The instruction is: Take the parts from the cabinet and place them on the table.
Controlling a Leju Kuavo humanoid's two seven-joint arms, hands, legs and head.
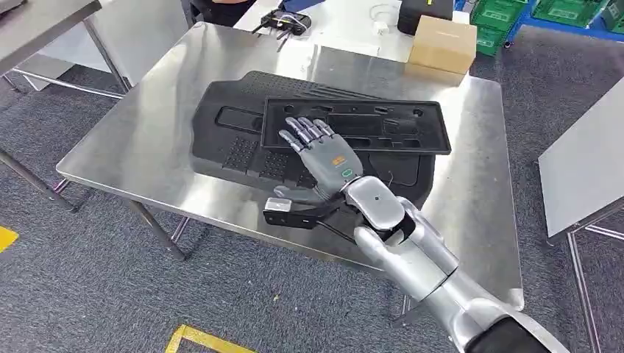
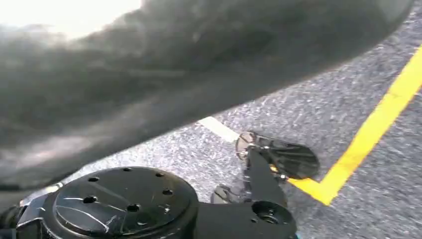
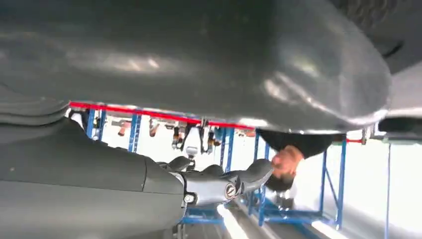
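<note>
Holding my right hand [image 1: 331, 158] with fingers [image 1: 305, 132] spread over 2 stacked black parts [image 1: 353, 126]; steel worktop [image 1: 147, 140] beneath them.

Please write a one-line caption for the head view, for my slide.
The robot's right hand hovers, fingers spread, over stacked black parts lying on a steel table.

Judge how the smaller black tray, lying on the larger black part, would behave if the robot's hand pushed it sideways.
The smaller black tray looks like thin moulded plastic, so probably light and slightly flexible. It lies flat on the larger black part, so it should slide rather than tip or roll. The right hand hovers over it, fingers spread; the steel table looks slippery, so both parts might shift.
</note>
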